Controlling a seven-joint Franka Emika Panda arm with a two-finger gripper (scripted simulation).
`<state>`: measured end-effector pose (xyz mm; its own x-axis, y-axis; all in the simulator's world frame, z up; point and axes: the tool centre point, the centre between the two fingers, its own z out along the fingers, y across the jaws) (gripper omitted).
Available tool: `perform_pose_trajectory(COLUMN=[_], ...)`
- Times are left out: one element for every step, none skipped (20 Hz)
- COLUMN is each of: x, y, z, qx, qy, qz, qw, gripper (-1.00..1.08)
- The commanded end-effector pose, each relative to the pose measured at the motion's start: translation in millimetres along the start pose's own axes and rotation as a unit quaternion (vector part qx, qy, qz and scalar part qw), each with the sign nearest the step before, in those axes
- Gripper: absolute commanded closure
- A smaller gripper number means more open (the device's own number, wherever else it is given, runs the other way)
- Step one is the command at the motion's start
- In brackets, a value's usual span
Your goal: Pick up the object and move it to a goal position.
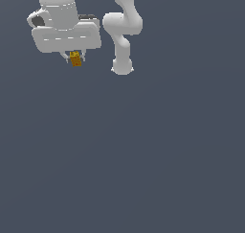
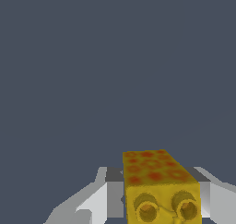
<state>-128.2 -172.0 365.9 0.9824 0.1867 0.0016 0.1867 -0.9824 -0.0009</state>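
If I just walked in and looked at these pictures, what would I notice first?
The little yellow-orange block with darker speckles jumps out, because it is the only bright thing against the plain dark grey background. It sits between the fingers of the big white robot gripper, near the top of the exterior view, toward that view's left. In the wrist view the block looks large and close, with two round holes on its near face.

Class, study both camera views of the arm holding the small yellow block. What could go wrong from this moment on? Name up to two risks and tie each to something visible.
1. The speckled yellow block is tiny beside the white pincer, and part of it juts past the fingers, so it may slip or twist during travel.
2. No goal marker shows in either view, so placement accuracy cannot be checked here.
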Motion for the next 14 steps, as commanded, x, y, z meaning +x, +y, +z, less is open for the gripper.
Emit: perform_pose_trajectory(x=[-3.3,-4.2,-5.0,-5.7,-6.3,-6.8,-7.0,-7.3,-7.4,-7.4,-7.3,-7.0,-6.7,-6.6], y=[6.3,8.6,10.6,12.4,14.0,15.3,16.2,17.1,17.8,18.3,18.5,18.6,18.5,18.4], z=[-15.6,-20.6,-25.0,-29.0,-32.4,-35.3,-37.8,-39.6,-41.0,-41.8,-42.2,-42.0,-41.4,-41.1], qx=[0.0,0.0,0.0,0.0,0.0,0.0,0.0,0.0,0.0,0.0,0.0,0.0,0.0,0.0], qy=[-0.001,-0.001,-0.001,-0.001,-0.001,-0.001,-0.001,-0.001,-0.001,-0.001,-0.001,-0.001,-0.001,-0.001], qz=[0.0,0.0,0.0,0.0,0.0,0.0,0.0,0.0,0.0,0.0,0.0,0.0,0.0,0.0], qw=[1.0,1.0,1.0,1.0,1.0,1.0,1.0,1.0,1.0,1.0,1.0,1.0,1.0,1.0], gripper=[1.08,1.08,1.08,1.08,1.08,1.08,1.08,1.08,1.08,1.08,1.08,1.08,1.08,1.08])
